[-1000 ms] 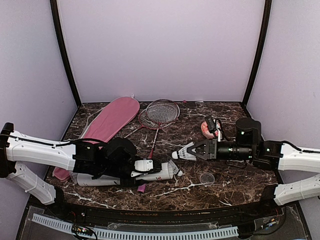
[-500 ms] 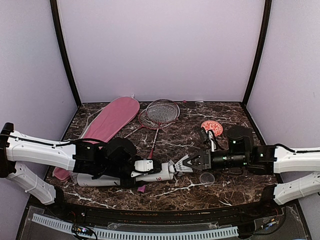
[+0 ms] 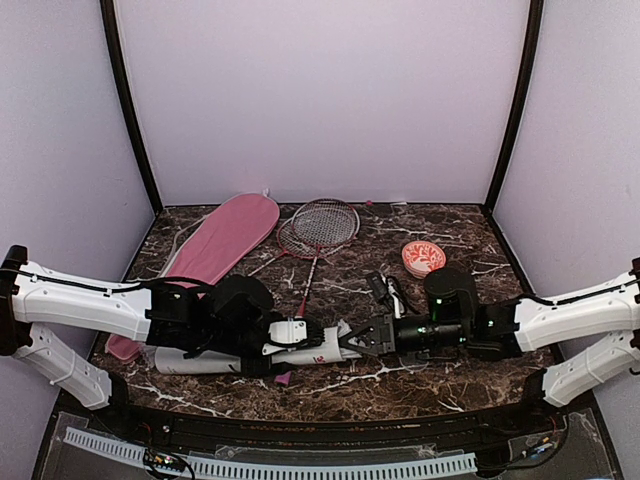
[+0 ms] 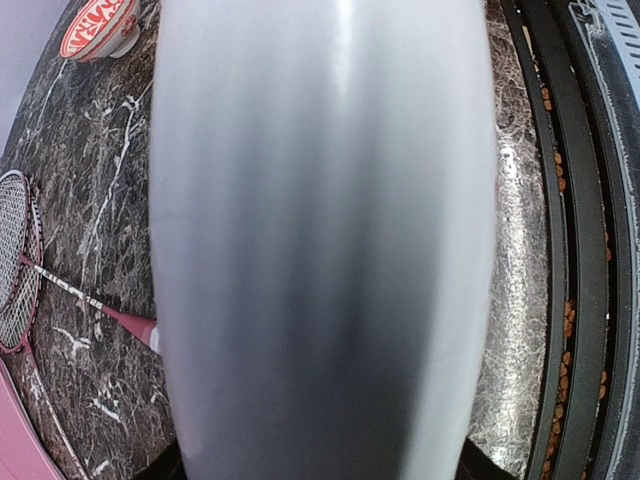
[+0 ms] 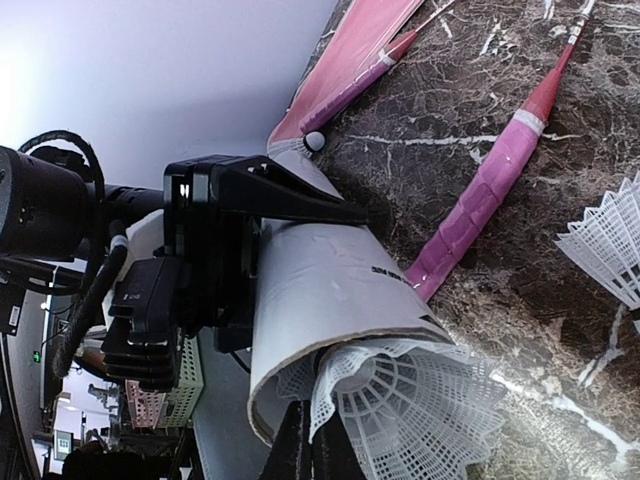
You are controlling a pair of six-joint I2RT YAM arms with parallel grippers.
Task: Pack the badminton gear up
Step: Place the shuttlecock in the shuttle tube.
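One shuttlecock at tube mouth | right pincer closed, apparently pinching it | left pincer clamps tube

In the left wrist view the tall white red-logo tube is a blurred grey-white column, cut off at top and bottom. There it hides the own fingers of the left gripper. At that view's left edge only a slice of a red-framed racket head and a corner of the long pink racket-shaped bag show. The round red-and-white bowl is clipped by the top edge.

In the right wrist view the white net-skirted shuttlecock keeps its cork end out of sight behind its skirt, at the tube's mouth. The right gripper is cut off by the bottom edge, and a second white shuttlecock is halved by the right edge.

From above, the left arm covers part of the bag and the tube's middle.
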